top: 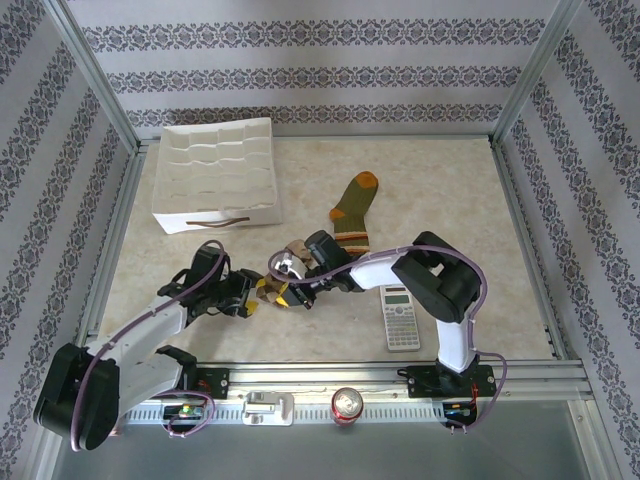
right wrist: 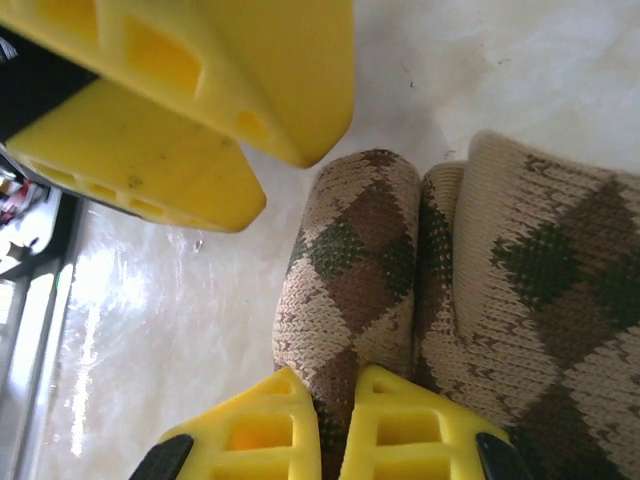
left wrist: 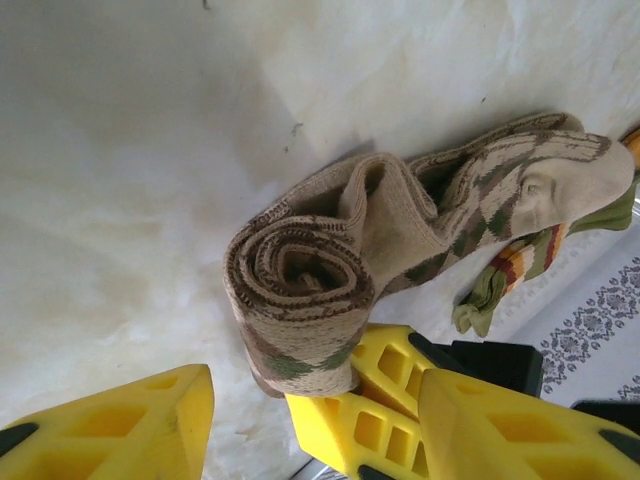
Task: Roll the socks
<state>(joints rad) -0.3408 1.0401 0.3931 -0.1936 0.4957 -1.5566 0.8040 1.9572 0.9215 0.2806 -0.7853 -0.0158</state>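
Left wrist: the argyle sock (left wrist: pixel 300 290), clenched at five o'clock by the right gripper (left wrist: pixel 365 400), may unroll because the left gripper (left wrist: pixel 315 380) gapes open.

Both arms reach inward, left end effector (left wrist: pixel 315 388) spread apart, right end effector (right wrist: pixel 330 390) pinched closed.

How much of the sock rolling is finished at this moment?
Done: part of the argyle sock is wound into a coil; the rest is loose. In hand: the right gripper is shut on that coil, the left gripper open beside it. Left: finishing this roll; the green sock lies flat, unrolled.
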